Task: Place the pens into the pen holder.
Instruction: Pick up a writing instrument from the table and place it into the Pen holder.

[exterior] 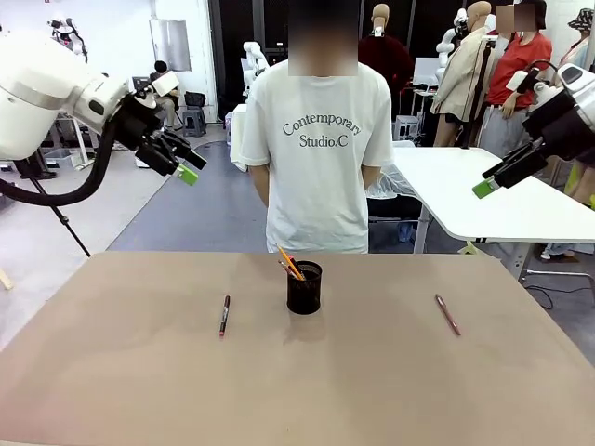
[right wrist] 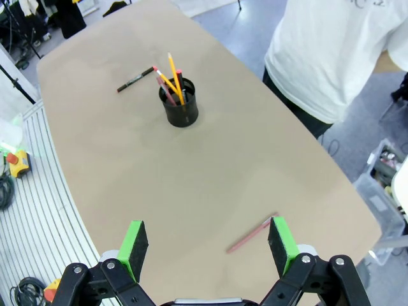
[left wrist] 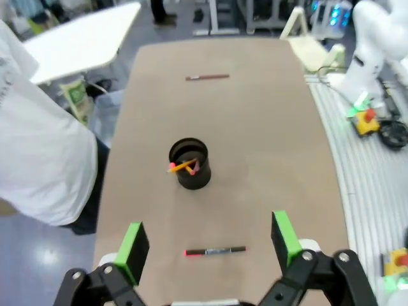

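Hovering above table [exterior: 139,390], left pincer [exterior: 193,167] and right pincer [exterior: 487,181] spread, empty; two pens [exterior: 224,315] flanking pen holder [exterior: 304,290].

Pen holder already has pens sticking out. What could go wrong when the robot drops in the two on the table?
1. The pen holder is small. If the left gripper or right gripper bumps it, or bumps the orange-yellow pencil leaning out, it might tip over.
2. The left pen and right pen lie flat on the table, so the fingers may scrape the top or pinch a pen crooked.
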`<action>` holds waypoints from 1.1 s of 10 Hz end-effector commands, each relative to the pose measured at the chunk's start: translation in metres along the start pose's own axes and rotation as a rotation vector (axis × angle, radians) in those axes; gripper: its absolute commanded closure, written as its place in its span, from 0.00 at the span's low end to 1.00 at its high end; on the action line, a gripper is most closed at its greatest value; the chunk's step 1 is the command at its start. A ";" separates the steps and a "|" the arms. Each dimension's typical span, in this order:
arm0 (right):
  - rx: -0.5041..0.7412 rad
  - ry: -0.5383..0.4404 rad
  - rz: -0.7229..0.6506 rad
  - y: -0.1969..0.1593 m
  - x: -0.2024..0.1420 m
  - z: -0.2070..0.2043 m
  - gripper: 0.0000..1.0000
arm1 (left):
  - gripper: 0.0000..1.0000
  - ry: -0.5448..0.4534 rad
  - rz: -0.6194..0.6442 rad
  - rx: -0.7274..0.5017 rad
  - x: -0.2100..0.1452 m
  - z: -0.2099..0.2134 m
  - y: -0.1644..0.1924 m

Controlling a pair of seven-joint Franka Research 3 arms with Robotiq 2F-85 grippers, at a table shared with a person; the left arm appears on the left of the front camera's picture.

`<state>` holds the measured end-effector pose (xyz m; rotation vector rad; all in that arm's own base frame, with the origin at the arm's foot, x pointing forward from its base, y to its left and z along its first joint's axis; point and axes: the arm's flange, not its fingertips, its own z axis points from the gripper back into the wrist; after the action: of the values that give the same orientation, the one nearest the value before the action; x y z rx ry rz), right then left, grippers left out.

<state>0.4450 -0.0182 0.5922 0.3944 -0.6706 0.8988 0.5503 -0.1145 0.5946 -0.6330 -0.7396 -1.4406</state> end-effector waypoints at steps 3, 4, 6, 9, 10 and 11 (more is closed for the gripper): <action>0.004 -0.009 0.004 0.000 0.001 0.001 0.00 | 0.00 0.009 0.019 0.012 0.002 0.006 -0.001; 0.004 -0.009 0.004 0.000 0.001 0.001 0.00 | 0.00 0.009 0.019 0.012 0.002 0.006 -0.001; 0.004 -0.009 0.004 0.000 0.001 0.001 0.00 | 0.00 0.009 0.019 0.012 0.002 0.006 -0.001; 0.004 -0.009 0.004 0.000 0.001 0.001 0.00 | 0.00 0.009 0.019 0.012 0.002 0.006 -0.001; 0.004 -0.009 0.004 0.000 0.001 0.001 0.00 | 0.00 0.009 0.019 0.012 0.002 0.006 -0.001; 0.004 -0.009 0.004 0.000 0.001 0.001 0.00 | 0.00 0.009 0.019 0.012 0.002 0.006 -0.001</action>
<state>0.4450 -0.0182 0.5922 0.3944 -0.6706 0.8988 0.5482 -0.1118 0.5997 -0.6253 -0.7303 -1.4169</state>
